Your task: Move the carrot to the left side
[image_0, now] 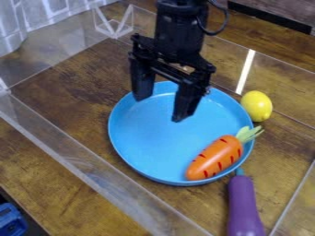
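The carrot (216, 156), orange with dark grooves and a green top, lies at the right front of the blue plate (147, 147), its leaves pointing toward the plate's right rim. My gripper (164, 103) hangs over the plate's back half, pointing down, with its two dark fingers (186, 102) spread wide and nothing between them. It stands up and to the left of the carrot, clearly apart from it.
A yellow lemon (257, 104) sits just past the plate's right rim. A purple eggplant (244, 206) lies on the wooden table in front of the carrot. Clear plastic walls (50, 138) run along the left and front.
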Controlling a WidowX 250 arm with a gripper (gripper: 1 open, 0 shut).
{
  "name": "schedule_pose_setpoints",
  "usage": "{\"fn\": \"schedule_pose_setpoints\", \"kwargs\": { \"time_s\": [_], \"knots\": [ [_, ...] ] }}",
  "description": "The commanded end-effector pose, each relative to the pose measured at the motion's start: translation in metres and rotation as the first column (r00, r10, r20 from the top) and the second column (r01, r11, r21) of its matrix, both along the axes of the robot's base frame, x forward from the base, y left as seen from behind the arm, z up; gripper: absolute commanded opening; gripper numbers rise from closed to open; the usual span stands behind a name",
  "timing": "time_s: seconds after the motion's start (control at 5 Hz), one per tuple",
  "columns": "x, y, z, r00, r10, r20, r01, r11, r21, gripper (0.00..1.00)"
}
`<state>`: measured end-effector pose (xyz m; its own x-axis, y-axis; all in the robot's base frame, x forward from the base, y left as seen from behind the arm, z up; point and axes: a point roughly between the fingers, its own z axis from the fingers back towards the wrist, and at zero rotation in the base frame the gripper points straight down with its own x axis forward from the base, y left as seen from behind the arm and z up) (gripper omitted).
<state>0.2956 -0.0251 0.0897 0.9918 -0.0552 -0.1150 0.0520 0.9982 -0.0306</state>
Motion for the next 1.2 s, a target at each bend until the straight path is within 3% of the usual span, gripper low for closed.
{"fn": "schedule_pose_setpoints", "kwargs": {
  "time_s": [0.0, 0.4, 1.0],
  "knots": [
    [0.005, -0.01, 0.002, 0.999, -0.01, 0.047, 0.01, 1.0, -0.011, 1.0],
    [0.009, -0.019, -0.007, 0.998, -0.021, 0.054, 0.022, 1.0, -0.023, 1.0],
    [0.02, -0.037, -0.019, 0.995, -0.044, 0.094, 0.049, 0.997, -0.051, 1.0]
  ]
}}
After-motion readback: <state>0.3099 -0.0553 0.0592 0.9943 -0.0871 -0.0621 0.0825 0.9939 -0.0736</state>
